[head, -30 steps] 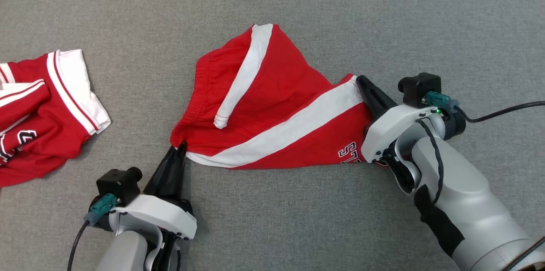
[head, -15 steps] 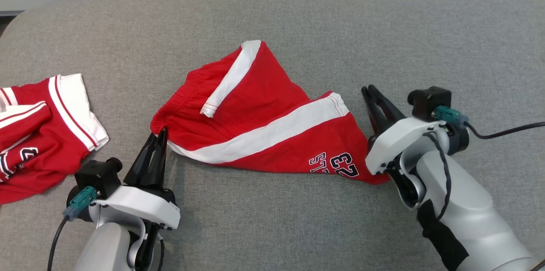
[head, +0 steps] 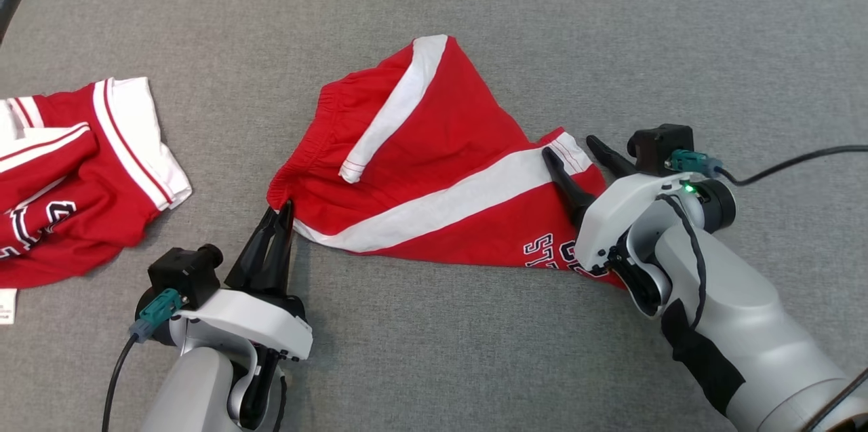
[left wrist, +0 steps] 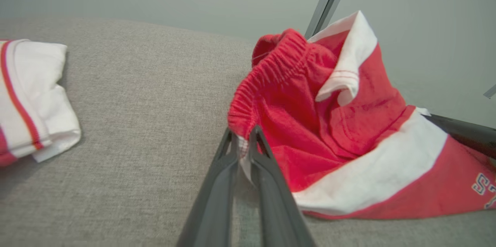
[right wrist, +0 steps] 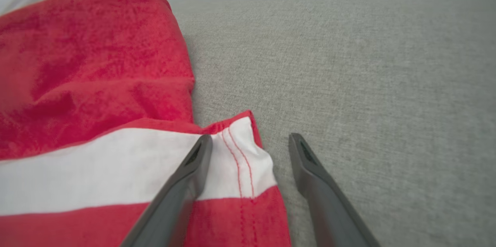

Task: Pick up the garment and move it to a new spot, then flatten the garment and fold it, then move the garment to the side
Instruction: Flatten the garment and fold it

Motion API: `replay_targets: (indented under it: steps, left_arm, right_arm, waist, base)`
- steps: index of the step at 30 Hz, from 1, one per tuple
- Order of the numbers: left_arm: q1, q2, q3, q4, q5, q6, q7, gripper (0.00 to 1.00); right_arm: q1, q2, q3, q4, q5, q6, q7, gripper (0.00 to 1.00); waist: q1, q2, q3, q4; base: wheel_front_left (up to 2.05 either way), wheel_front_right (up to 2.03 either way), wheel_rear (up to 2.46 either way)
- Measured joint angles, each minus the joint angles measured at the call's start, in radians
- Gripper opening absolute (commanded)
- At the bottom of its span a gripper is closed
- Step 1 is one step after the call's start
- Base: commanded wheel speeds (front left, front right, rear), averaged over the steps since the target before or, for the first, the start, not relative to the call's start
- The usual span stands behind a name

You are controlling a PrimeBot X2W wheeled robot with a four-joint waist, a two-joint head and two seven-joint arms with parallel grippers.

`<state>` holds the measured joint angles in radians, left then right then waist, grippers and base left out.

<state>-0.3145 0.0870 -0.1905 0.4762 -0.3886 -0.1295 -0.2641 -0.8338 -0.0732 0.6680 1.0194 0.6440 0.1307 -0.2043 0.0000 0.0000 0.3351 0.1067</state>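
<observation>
The garment [head: 434, 174] is a pair of red shorts with white side stripes, lying crumpled on the grey table [head: 475, 5]. My left gripper [head: 281, 209] is shut on the garment's elastic waistband corner [left wrist: 242, 130]. My right gripper [head: 571, 147] stands open over the white-striped leg hem [right wrist: 240, 154]. Its left finger [right wrist: 193, 161] rests on the hem; the right one [right wrist: 306, 161] is over bare table just past the edge.
A second red and white garment [head: 74, 167] lies bunched at the table's left edge, also seen in the left wrist view [left wrist: 31, 99]. A black cable [head: 800, 164] trails from my right wrist. Bare grey table spreads behind and to the right.
My right gripper has let go of the leg hem and opened wide. The hem has dropped onto the table. My left gripper keeps its hold on the waistband. The head camera has shifted.
</observation>
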Motion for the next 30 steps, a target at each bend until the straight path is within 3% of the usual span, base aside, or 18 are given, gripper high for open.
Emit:
replay_targets:
  steps: [2, 3, 4, 6, 7, 14, 19, 25, 30]
  left_arm:
    - [-0.001, -0.001, -0.001, 0.002, 0.0, 0.0, 0.0, 0.0]
    - [-0.001, -0.002, -0.001, 0.002, 0.0, 0.0, 0.0, 0.0]
    - [-0.003, -0.003, -0.002, 0.002, 0.0, 0.0, 0.0, 0.0]
    - [-0.008, -0.004, -0.001, 0.002, 0.0, 0.0, 0.0, 0.0]
    - [-0.012, -0.004, -0.001, 0.002, 0.0, 0.0, 0.0, 0.0]
    - [-0.008, -0.003, 0.007, -0.001, 0.0, 0.0, 0.0, 0.0]
    - [-0.002, 0.017, 0.01, -0.028, 0.002, 0.0, 0.0, 0.0]
    - [-0.035, 0.076, -0.021, -0.054, 0.0, 0.0, 0.0, 0.0]
    - [-0.12, 0.161, -0.103, -0.033, -0.045, 0.0, 0.002, 0.0]
  right_arm:
    - [-0.014, -0.002, 0.02, 0.014, 0.012, 0.0, 0.02, 1.0]
    - [-0.022, -0.003, 0.029, 0.018, 0.019, 0.0, 0.027, 0.89]
    - [-0.028, -0.004, 0.036, 0.02, 0.028, 0.0, 0.029, 0.68]
    - [-0.036, -0.009, 0.051, 0.023, 0.041, 0.0, 0.03, 0.05]
    - [-0.038, -0.012, 0.058, 0.025, 0.048, 0.0, 0.031, 0.0]
    - [-0.033, -0.027, 0.079, 0.032, 0.087, 0.0, -0.025, 0.0]
    - [-0.032, -0.034, 0.037, 0.016, 0.111, 0.0, -0.053, 0.0]
    - [-0.007, -0.064, -0.079, -0.116, 0.093, 0.0, -0.056, 0.0]
    - [0.027, -0.09, -0.174, -0.241, 0.047, 0.0, -0.056, 0.0]
  waist:
    - [0.0, 0.0, 0.006, 0.009]
    - [0.0, 0.0, 0.009, 0.012]
    - [0.0, 0.0, 0.011, 0.014]
    - [0.0, 0.0, 0.016, 0.017]
    - [0.0, 0.0, 0.016, 0.017]
    - [0.0, 0.0, -0.011, 0.003]
    - [0.0, 0.0, -0.062, -0.016]
    - [0.0, 0.0, -0.15, -0.05]
    - [0.0, 0.0, -0.228, -0.09]
  base:
    - [0.0, 0.0, 0.0]
    - [0.0, 0.0, 0.0]
    - [0.0, 0.0, 0.0]
    - [0.0, 0.0, 0.0]
    - [0.0, 0.0, 0.0]
    - [0.0, 0.0, 0.0]
    - [0.0, 0.0, 0.0]
    - [0.0, 0.0, 0.0]
    - [0.0, 0.0, 0.0]
